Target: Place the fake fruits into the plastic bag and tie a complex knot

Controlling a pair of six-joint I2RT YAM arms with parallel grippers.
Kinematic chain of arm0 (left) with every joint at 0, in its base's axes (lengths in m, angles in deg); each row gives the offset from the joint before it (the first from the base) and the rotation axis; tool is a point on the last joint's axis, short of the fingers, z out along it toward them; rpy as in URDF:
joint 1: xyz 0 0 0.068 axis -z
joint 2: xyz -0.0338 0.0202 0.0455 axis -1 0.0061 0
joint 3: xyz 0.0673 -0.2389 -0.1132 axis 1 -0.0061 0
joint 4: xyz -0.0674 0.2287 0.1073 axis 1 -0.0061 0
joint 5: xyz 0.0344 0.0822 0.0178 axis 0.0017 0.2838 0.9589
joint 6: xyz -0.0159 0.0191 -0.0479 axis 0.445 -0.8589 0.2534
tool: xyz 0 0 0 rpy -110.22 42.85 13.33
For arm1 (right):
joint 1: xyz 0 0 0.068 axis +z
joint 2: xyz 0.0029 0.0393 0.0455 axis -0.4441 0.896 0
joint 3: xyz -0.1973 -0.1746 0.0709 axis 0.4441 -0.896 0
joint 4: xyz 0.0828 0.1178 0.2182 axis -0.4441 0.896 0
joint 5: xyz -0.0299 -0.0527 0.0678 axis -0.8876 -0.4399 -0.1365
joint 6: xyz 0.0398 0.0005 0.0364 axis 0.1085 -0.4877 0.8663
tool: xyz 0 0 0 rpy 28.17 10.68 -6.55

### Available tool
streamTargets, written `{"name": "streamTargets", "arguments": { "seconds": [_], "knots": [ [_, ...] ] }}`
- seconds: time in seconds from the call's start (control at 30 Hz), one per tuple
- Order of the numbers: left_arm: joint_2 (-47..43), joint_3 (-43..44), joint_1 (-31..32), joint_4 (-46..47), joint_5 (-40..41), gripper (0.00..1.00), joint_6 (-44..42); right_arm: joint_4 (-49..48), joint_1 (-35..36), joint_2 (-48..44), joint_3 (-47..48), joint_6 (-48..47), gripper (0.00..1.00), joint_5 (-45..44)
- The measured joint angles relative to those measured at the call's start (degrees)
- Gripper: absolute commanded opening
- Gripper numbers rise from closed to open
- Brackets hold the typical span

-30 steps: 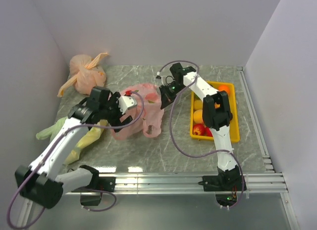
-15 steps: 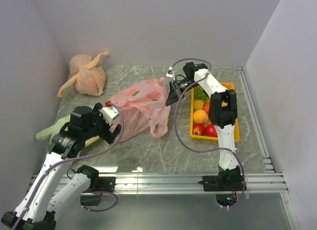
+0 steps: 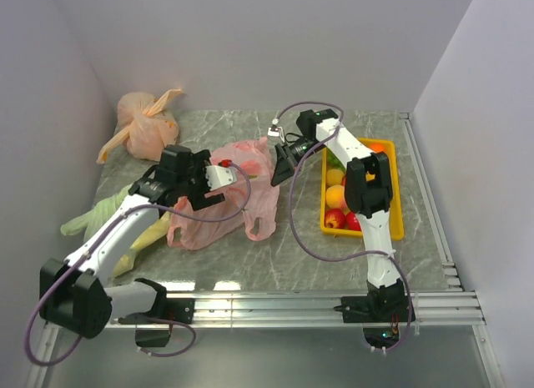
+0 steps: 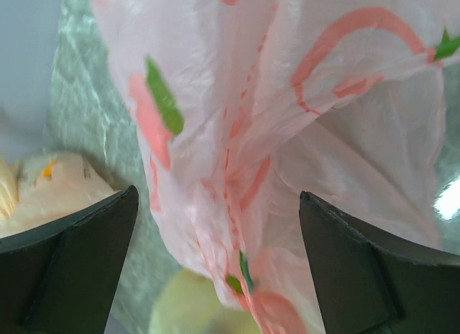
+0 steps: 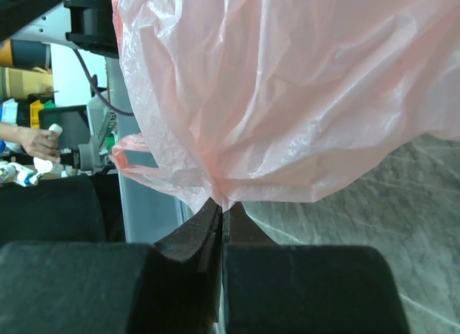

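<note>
The right gripper [image 5: 221, 213] clamps the plastic bag's [image 5: 287, 97] gathered edge. The left gripper [image 4: 217, 201] gapes wide; the bag lies just ahead.

Cannot make out any contents through the plastic bag [image 3: 196, 225] from above (too crinkled, too small there). Cannot tell whether its mouth is tied. Cropped by the top and right edges in both wrist views. Partly hidden under the left arm: the yellow-green bag [image 3: 88, 219]. Partly hidden behind the right arm: the yellow tray [image 3: 398, 204]. Cut by the bottom edge: the left fingers [image 4: 359, 276] and the right fingers [image 5: 180, 255], the latter pinched over a fold of bag, hiding it.
</note>
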Motion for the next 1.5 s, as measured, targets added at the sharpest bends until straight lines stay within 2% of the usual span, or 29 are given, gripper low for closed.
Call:
{"name": "streamTargets", "arguments": {
  "seconds": [0.3, 0.37, 0.4, 0.43, 0.47, 0.5, 0.57, 0.6, 0.67, 0.77, 0.87, 0.93, 1.07, 1.23, 1.37, 1.5],
  "knots": [
    [9.42, 0.11, 0.72, 5.97, -1.79, 0.99, -14.14, 0.15, 0.72, 1.27, 1.03, -2.89, 0.00, 1.60],
    [11.04, 0.13, 0.83, 7.08, -2.38, 0.80, -14.99, 0.24, 1.05, 1.40, 1.20, -3.17, 0.00, 1.84],
    [12.09, 0.33, 0.85, 7.13, -2.84, 0.64, -14.93, 0.28, 1.25, 1.51, 1.49, -3.21, 0.00, 1.90],
    [13.18, 0.92, 0.85, 6.88, -3.28, 0.31, -14.53, 0.42, 1.42, 1.70, 1.99, -3.10, 0.03, 1.90],
    [14.12, 1.70, 0.87, 6.40, -3.50, 0.12, -14.16, 0.48, 1.55, 1.95, 2.51, -2.89, 0.10, 1.92],
    [15.80, 3.67, 0.87, 4.74, -4.02, 0.01, -13.16, 0.44, 1.66, 2.16, 3.28, -1.92, 0.31, 1.84],
    [19.12, 9.05, 0.90, 1.33, -4.68, 0.00, -10.36, -0.63, 1.57, 2.23, 3.61, 1.31, 0.50, 1.18],
    [21.22, 12.68, 0.94, -1.18, -4.76, 0.00, -7.67, -2.01, 1.44, 2.10, 3.56, 3.45, 0.66, 0.66],
    [25.00, 19.54, 0.79, -4.50, -4.63, 0.00, -1.49, -5.40, 0.85, 1.68, 3.28, 7.61, 0.79, -1.20],
    [31.04, 29.46, -0.37, -10.16, -5.20, 0.00, 10.45, -10.36, -1.68, -0.85, 2.75, 12.48, 0.80, -5.77],
    [35.12, 34.42, -2.71, -15.58, -6.80, 0.00, 21.77, -15.91, -5.79, -7.74, -0.11, 15.47, 0.81, -11.19],
    [36.46, 34.88, -4.22, -18.62, -7.67, 0.00, 30.10, -22.67, -8.28, -16.15, -7.43, 16.87, 0.85, -14.71],
    [36.92, 34.27, -5.40, -22.18, -8.98, 0.00, 45.00, -36.50, -9.97, -39.54, -27.76, 18.75, 0.92, -19.50],
    [36.92, 34.25, -5.64, -23.32, -15.02, 0.00, 57.31, -50.99, -5.68, -59.19, -44.19, 16.24, 0.95, -20.15],
    [36.94, 34.25, -6.47, -22.99, -19.80, 0.00, 62.62, -57.83, -0.15, -65.55, -53.66, 12.04, 0.95, -21.14],
    [37.24, 34.25, -7.48, -22.36, -23.08, 0.00, 66.51, -63.58, 8.72, -70.62, -63.17, 6.25, 0.99, -26.71]
  ]
}}
